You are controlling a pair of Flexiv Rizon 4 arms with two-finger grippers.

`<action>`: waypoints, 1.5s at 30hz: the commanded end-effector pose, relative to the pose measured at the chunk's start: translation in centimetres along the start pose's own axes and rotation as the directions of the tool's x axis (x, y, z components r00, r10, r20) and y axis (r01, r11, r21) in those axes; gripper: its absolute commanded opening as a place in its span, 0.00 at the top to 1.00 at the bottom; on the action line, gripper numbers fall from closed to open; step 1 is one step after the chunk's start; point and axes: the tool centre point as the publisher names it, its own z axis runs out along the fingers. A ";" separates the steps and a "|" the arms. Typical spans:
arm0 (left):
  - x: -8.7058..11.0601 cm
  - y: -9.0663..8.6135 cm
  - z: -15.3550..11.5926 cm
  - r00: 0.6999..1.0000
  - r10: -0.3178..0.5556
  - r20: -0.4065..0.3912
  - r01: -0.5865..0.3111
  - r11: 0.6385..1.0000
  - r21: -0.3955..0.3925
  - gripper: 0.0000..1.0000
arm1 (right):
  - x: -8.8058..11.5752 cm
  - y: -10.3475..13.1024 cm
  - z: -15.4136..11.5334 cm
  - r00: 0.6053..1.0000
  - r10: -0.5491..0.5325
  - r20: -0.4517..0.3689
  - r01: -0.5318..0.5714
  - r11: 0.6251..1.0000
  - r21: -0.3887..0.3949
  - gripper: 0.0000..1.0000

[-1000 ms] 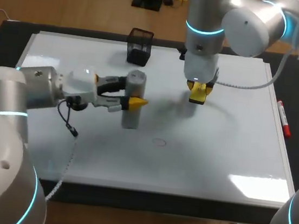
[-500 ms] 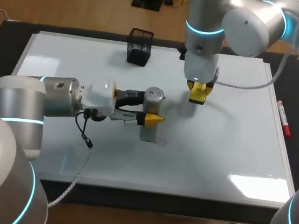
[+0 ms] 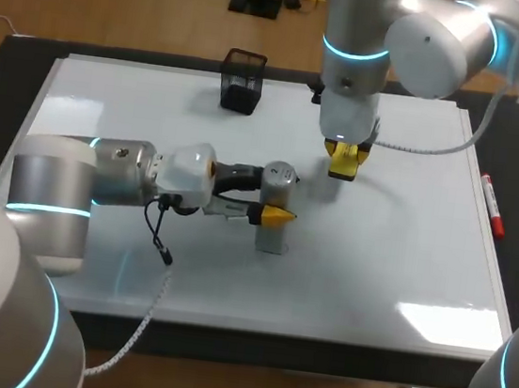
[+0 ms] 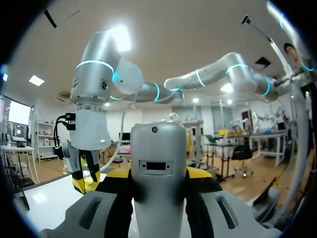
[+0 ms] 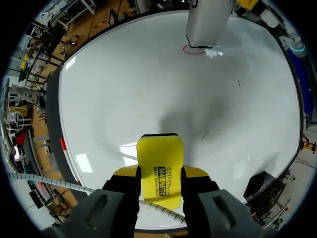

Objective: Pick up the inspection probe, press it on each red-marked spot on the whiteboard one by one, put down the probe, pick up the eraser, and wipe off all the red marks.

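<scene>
Entering from the left side, left arm lying low across the whiteboard (image 3: 394, 258). The left gripper (image 3: 268, 200) points toward the board's middle.

Item 1: inspection probe (image 3: 273, 232), a grey cylinder.
- Jaws: clamped on its upper body from two sides. In the left wrist view a yellow tip shows on each flank.
- Long axis: upright, square to the board, lower end downward.

Item 2: red mark (image 5: 194, 49), a thin ring drawn on the board.
- Position: directly under the probe's lower end, seen in the right wrist view. Part of the ring shows past the probe's edge.
- Contact: whether the end touches the board or sits just above it cannot be told.
- Judgement: the probe is still shifting sideways, to the right, before the coming press.
- No other red mark is seen on the board.

Item 3: right gripper (image 5: 159, 181), hanging vertically above the board, just beyond and to the right of the probe.
- Jaws: closed on the yellow eraser (image 5: 159, 166), flat face toward the board.
- The left arm is the nearer to the mark. The right arm stands near but clear of the probe.

Item 4: red marker (image 3: 491, 205), off the board's right edge.
</scene>
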 end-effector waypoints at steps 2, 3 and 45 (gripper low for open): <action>-0.5 0.7 0.4 1.000 -0.006 -0.021 0.006 1.000 0.007 1.00 | 0.0 -0.1 -0.1 1.000 -0.001 -0.002 0.001 1.000 0.001 1.00; -0.5 0.7 0.5 1.000 -0.006 -0.022 0.006 1.000 0.006 1.00 | 0.0 -0.1 -0.1 1.000 -0.001 -0.002 0.001 1.000 0.001 1.00; -1.0 1.9 0.4 0.999 -0.023 -0.028 0.021 0.998 -0.062 1.00 | 0.0 -0.1 -0.1 1.000 -0.001 -0.002 0.001 1.000 0.001 1.00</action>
